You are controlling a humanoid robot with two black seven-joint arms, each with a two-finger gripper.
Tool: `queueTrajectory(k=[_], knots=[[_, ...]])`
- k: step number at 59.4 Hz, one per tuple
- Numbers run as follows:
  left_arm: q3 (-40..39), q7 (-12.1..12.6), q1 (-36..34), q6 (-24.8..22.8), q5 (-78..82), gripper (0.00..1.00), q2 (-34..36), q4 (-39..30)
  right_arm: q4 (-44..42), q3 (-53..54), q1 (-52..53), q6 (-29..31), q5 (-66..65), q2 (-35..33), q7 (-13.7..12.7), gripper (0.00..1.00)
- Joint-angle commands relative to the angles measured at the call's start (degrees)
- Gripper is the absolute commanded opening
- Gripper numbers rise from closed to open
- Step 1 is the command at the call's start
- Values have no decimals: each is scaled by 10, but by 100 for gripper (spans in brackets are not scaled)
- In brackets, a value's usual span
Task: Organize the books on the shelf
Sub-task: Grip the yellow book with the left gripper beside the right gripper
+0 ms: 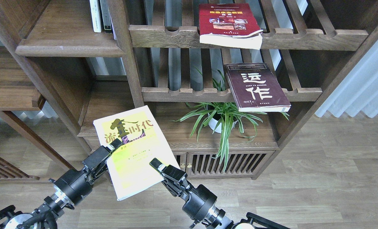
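Setting: a walnut bookcase (128,63) on a pale plank floor (319,165); a grey curtain (360,92) at the right; a potted spider plant (222,119) on the lower board.
Shelf: the solid board with the rounded lip (71,49) sits upper left; two thin upright books (100,16) stand at its back right corner; the rest of its top looks bare.
Yellow book: the lime-yellow paperback (133,149) is held in the air in front of the lower cabinet, cover up, tilted, well below the shelf.
Left gripper: the left gripper (111,149) is clamped on the book's left edge, one finger lying over the cover.
Right gripper: the right gripper (158,165) meets the book's lower right edge; its tip lies on the cover, but whether it pinches or only props I cannot tell.
Other books: the maroon book (255,87) overhangs the middle slatted rack; the red book (228,24) overhangs the upper one; both untouched.
Step in hand: likely holding the yellow book low before taking it up to the shelf.
Doing it well: raise both arms together so the book does not twist or slip; clear the rounded lip before going in; lay it left of the upright books, without knocking them.
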Motion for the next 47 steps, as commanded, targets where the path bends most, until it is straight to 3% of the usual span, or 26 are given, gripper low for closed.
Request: queueTrajectory(k=[1, 28, 35, 47], knots=[[1, 0, -9, 0, 0, 77, 0, 0, -2, 0, -1, 0, 0, 1, 0, 8], [16, -1, -28, 0, 0, 60, -1, 0, -9, 2, 2, 0, 0, 2, 0, 8], [16, -3, -41, 0, 0, 43, -5, 0, -11, 2, 2, 0, 0, 3, 1, 8], [16, -4, -58, 0, 0, 24, -16, 0, -20, 3, 3, 0, 1, 13, 1, 8]])
